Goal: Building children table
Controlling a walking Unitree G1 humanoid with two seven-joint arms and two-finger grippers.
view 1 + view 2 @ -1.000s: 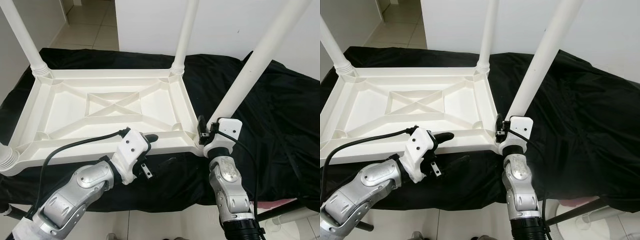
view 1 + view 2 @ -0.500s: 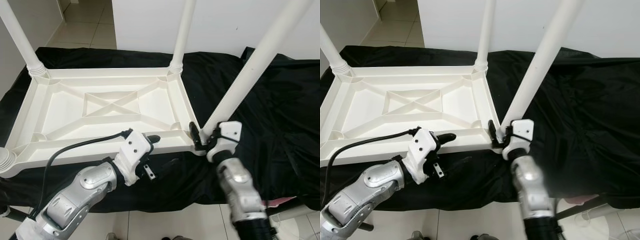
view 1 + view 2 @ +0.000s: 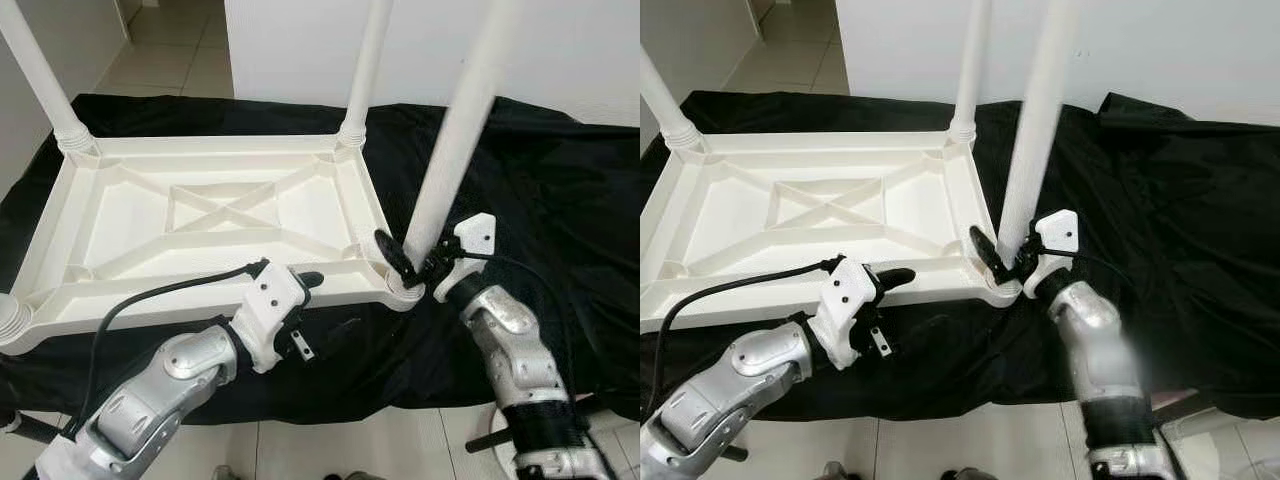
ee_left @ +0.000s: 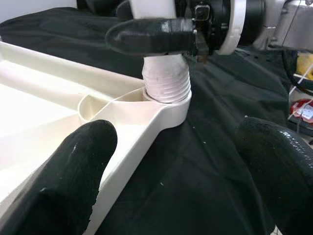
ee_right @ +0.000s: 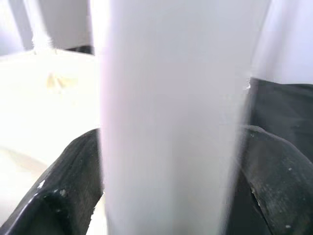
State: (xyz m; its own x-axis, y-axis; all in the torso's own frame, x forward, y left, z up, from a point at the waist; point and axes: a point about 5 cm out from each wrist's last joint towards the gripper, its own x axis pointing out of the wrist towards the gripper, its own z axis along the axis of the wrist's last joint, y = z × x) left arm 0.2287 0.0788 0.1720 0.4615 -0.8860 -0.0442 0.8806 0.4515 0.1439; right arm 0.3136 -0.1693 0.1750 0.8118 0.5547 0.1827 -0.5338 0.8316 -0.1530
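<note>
Because the right gripper (image 3: 408, 268) clamps the white leg (image 3: 450, 150) only low at its threaded base in the near right corner socket of the upturned table (image 3: 110, 215), while the left gripper (image 4: 171, 161) waits open at the near edge, the leg could tilt and cross-thread.

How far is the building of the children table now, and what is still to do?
Three legs look seated: far left, far right and near left. In hand: the right claw grips the fourth leg, whose threaded end sits in the corner socket of the upturned tabletop. The left claw is open at the near rim. Left: probably finishing that leg and turning the table upright.
</note>
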